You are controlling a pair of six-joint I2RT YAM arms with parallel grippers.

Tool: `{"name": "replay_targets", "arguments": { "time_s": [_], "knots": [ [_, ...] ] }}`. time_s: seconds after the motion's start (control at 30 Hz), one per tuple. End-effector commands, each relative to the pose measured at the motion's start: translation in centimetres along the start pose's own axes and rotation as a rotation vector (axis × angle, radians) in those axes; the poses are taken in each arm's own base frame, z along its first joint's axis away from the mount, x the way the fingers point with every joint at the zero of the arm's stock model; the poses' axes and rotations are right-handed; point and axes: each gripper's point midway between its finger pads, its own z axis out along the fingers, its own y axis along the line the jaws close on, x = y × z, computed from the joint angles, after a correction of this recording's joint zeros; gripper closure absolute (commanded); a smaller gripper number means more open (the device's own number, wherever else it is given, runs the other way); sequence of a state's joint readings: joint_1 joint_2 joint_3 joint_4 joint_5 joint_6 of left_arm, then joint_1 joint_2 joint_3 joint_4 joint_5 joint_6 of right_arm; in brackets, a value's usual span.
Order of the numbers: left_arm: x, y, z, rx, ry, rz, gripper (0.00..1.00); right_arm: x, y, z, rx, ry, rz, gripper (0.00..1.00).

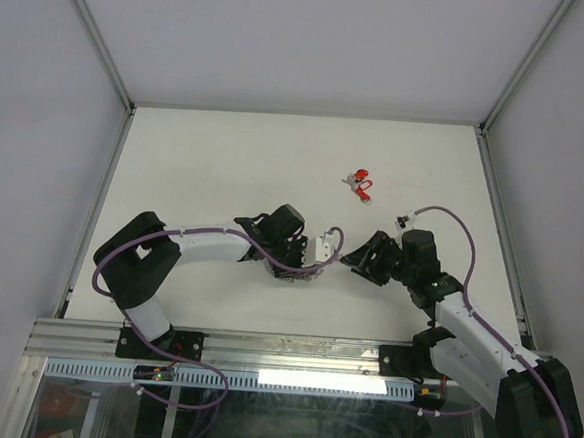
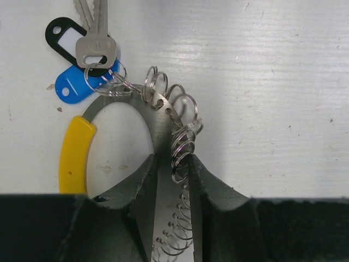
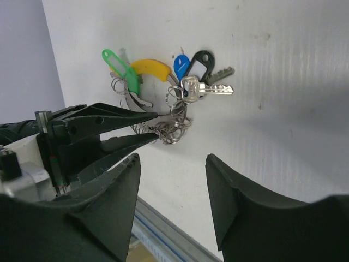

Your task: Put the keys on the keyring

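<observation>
The left gripper [image 2: 170, 164] is closing on the silvery band of the keyring [image 2: 76, 153], which lies on the table [image 2: 272, 82] between the arms. This grip will probably pin the loop steady so its small split rings can be threaded. A silver key [image 2: 97, 49] with a blue tag [image 2: 73, 84] already hangs there. The right gripper [image 3: 173, 159] faces it with jaws apart and empty, seemingly free to fetch the red-tagged key [image 1: 359, 183] lying well apart. The tags' label windows look blank, and any stamping on the key head is too small to read.
</observation>
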State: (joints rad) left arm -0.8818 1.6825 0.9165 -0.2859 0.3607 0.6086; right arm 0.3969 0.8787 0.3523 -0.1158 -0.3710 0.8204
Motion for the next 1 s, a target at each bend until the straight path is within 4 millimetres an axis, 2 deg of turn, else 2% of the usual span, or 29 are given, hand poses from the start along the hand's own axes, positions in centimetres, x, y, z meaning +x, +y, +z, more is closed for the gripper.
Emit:
{"name": "replay_targets", "arguments": {
  "time_s": [0.0, 0.23, 0.57, 0.8, 0.97],
  "knots": [
    [-2.6, 0.3, -0.8, 0.003, -0.105, 0.004, 0.78, 0.0, 2.1, 0.6, -0.115, -0.031, 0.172, 0.45],
    [-3.5, 0.3, -1.1, 0.007, -0.129, 0.006, 0.80, 2.4, 2.2, 2.9, -0.125, 0.021, 0.186, 0.45],
    [-4.5, 0.2, -1.8, 0.013, -0.164, 0.011, 0.86, 3.5, 1.1, 6.0, -0.042, 0.052, 0.179, 0.45],
    [-4.4, -0.1, -1.9, 0.024, -0.169, 0.004, 0.86, 4.1, 0.2, 7.2, -0.013, 0.072, 0.166, 0.49],
    [-4.2, -0.1, -1.9, 0.021, -0.165, -0.002, 0.85, 3.9, -0.6, 7.6, 0.039, 0.054, 0.138, 0.51]
  ]
}}
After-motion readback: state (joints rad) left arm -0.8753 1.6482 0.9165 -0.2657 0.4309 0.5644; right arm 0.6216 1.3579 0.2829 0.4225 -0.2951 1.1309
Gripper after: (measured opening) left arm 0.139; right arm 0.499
